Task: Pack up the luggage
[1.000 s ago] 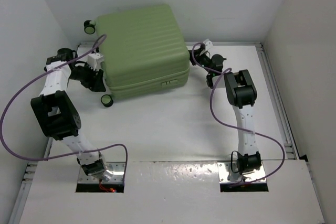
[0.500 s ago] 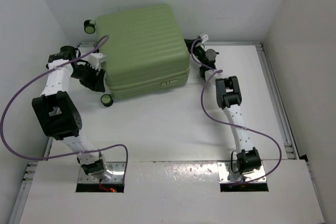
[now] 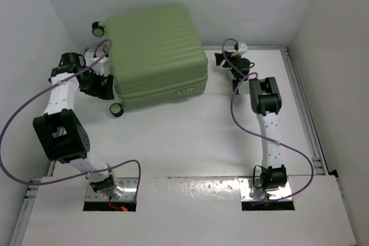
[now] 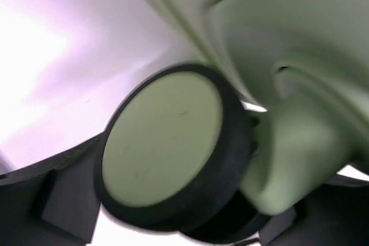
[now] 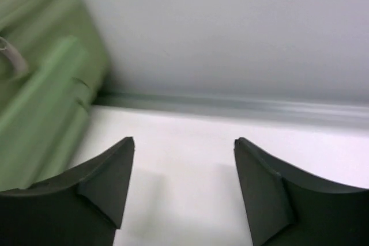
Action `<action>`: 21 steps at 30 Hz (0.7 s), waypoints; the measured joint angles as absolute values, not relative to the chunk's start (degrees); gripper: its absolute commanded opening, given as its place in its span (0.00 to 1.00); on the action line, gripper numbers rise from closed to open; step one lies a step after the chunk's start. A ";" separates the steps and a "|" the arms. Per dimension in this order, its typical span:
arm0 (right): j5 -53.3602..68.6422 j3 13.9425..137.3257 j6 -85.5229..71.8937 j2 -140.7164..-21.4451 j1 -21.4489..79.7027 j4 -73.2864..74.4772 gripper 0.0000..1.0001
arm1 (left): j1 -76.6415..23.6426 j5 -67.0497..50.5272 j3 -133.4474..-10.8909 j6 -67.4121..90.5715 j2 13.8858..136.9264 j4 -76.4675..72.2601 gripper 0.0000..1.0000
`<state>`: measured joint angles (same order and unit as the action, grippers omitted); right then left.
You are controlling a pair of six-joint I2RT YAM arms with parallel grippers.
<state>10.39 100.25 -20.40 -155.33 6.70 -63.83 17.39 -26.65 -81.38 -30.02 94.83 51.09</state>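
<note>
The luggage (image 3: 155,53), a pale-green ribbed suitcase, lies closed at the back of the table. My left gripper (image 3: 105,86) is at its left side. In the left wrist view a black wheel with a green hub (image 4: 164,142) fills the space between the spread fingers (image 4: 52,200), with a thin gap at the left finger. My right gripper (image 3: 220,57) hovers just right of the suitcase. It is open, nothing between its fingertips (image 5: 115,188), and the green shell (image 5: 40,102) shows at the left edge of that view.
White walls close in the table (image 3: 190,136) at the back and both sides. A metal rail (image 5: 230,108) runs along the back wall. Two more wheels stick out at the suitcase's left corners (image 3: 98,27) (image 3: 117,109). Purple cables loop off both arms.
My right gripper has opened and drawn a little away from the suitcase's right side. The left gripper's fingers have spread wider around the wheel.
</note>
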 measured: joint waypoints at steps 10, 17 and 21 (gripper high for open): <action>11.40 68.75 -23.57 -127.48 4.78 -64.25 0.77 | 19.94 -25.76 -69.12 -10.07 76.90 29.80 0.98; 11.16 59.35 -27.29 -116.11 8.03 -56.10 0.75 | 20.27 -25.41 -69.71 -5.26 62.04 20.51 0.90; 15.22 63.64 -32.45 -115.39 5.98 -41.50 0.80 | 23.33 -25.85 -70.76 -1.43 60.64 20.93 0.90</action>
<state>15.22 63.64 -32.45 -115.39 5.98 -41.50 23.33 -25.85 -70.76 -1.43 60.64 20.93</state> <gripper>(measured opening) 0.793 0.905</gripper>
